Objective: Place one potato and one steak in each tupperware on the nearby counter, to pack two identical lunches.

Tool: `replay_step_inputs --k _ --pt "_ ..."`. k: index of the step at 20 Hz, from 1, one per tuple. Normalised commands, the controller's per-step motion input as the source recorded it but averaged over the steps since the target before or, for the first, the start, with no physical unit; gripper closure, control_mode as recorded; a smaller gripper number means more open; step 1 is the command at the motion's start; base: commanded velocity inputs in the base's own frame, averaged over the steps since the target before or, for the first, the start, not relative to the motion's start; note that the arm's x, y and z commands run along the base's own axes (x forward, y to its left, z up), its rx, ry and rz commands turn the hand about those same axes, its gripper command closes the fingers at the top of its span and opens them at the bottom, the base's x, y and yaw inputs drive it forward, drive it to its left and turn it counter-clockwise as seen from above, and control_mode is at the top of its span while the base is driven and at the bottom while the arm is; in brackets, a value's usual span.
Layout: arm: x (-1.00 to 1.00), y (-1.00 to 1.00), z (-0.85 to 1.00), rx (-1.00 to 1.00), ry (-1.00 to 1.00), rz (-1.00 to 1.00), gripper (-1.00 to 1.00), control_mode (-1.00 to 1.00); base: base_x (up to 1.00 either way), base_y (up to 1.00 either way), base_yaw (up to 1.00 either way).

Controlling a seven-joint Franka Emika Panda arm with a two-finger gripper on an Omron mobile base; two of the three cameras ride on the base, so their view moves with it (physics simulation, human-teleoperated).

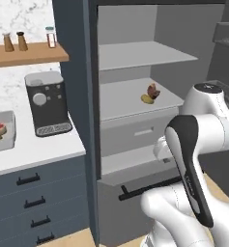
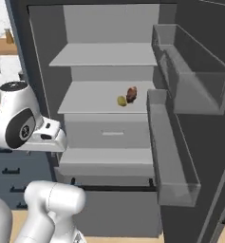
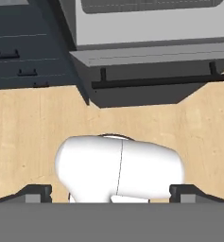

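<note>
Hand view, nearest first: two dark fingers (image 3: 111, 194) sit at the lower corners, far apart, fully spread, nothing between them; beyond them lies pale wood floor (image 3: 28, 127), then the bottom drawer of the fridge (image 3: 151, 56) with a long dark handle bar (image 3: 156, 81), and dark cabinet drawers (image 3: 23, 52) to one side. Left base view: white arm (image 1: 193, 159) folded in the lower right foreground, in front of the open fridge. On the table (image 1: 34, 152), white speckled top over dark blue-grey drawer fronts, a tupperware (image 1: 1, 130) sits at the far left edge of frame, partly cut off, with a red-and-white piece and something yellowish in it; cannot tell exactly what they are. Just right of it, apart, stands a dark coffee machine (image 1: 47, 103). Above, a wooden shelf (image 1: 29, 53) carries two brown shakers (image 1: 14, 42) and a small jar (image 1: 50, 37). Inside the fridge, on the middle shelf (image 1: 130, 99), a yellow potato (image 1: 147, 99) lies touching a reddish-brown steak (image 1: 154, 90). Right base view: same pair on the middle shelf, potato (image 2: 122, 100) left, steak (image 2: 131, 94) right, touching; open door with clear bins (image 2: 190, 71) on the right.
</note>
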Motion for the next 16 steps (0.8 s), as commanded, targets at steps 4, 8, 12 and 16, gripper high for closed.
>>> replay_step_inputs --k 4,8,12,16 --pt "0.0 0.0 0.0 0.0 0.0 0.0 -1.0 1.0 0.6 -0.52 0.11" --pt "0.0 0.0 0.0 0.0 0.0 0.0 -1.0 1.0 0.64 -0.47 0.09" --pt "0.0 0.0 0.0 0.0 0.0 0.0 -1.0 1.0 0.74 -0.29 0.05" --pt "0.0 0.0 0.0 0.0 0.0 0.0 -1.0 1.0 0.74 -0.08 0.01"
